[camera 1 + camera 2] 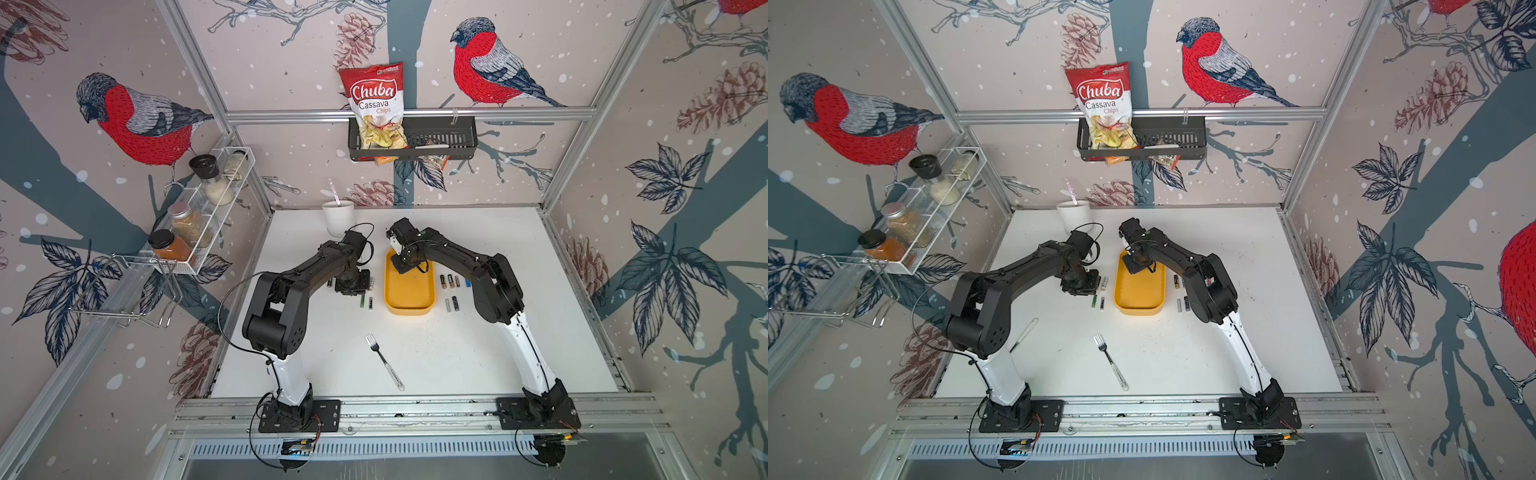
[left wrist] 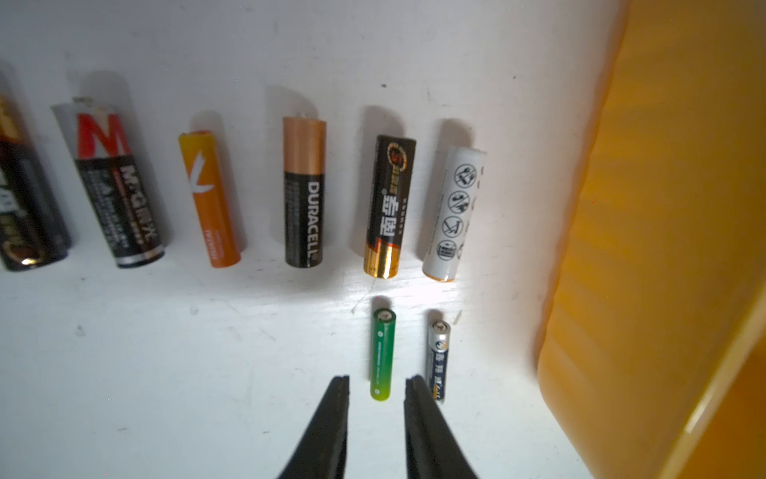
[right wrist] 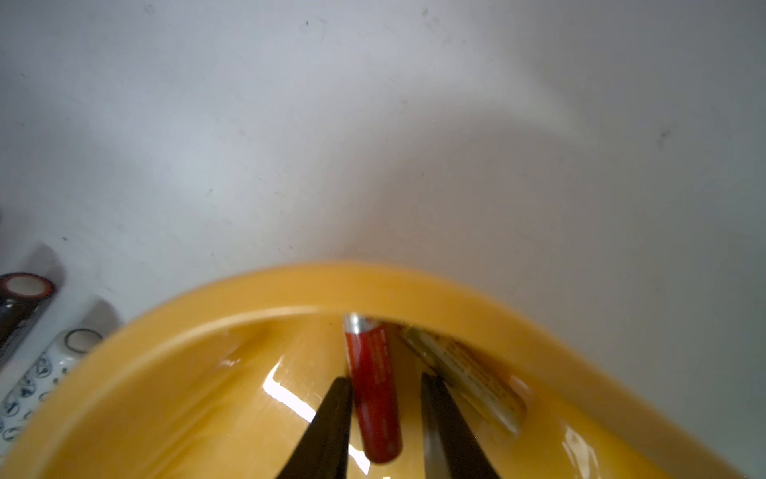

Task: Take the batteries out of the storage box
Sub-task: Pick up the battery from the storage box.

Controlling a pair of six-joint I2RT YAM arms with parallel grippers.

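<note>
A white wire rack (image 1: pixel 199 216) of spice jars hangs on the far left wall, and a white mug (image 1: pixel 338 218) stands at the far edge of the table (image 1: pixel 498 353). A slim clear-handled tool (image 1: pixel 1023 334) lies left of the fork (image 1: pixel 384 362); it shows in a top view only where the left arm does not cover it.

The left gripper (image 2: pixel 377 379) hangs low just left of the storage box (image 1: pixel 409 309). In both top views it hides most of the batteries (image 2: pixel 304 195) beneath it. Only a green battery (image 1: pixel 362 302) and a dark battery (image 1: pixel 370 303) show on its near side. The left wrist view shows the rest, a side-by-side row on the table. It also shows the tips slightly parted and gripping nothing.

The right gripper (image 3: pixel 385 379) reaches into the box's far end, which both top views leave hidden. Its wrist view shows a red battery (image 3: pixel 373 394) and a pale gold battery (image 3: pixel 468 373) lying inside. The tips are narrowly apart and straddle the red battery, one touching it and the other clear of it.

More batteries lie in two short rows right of the box.
</note>
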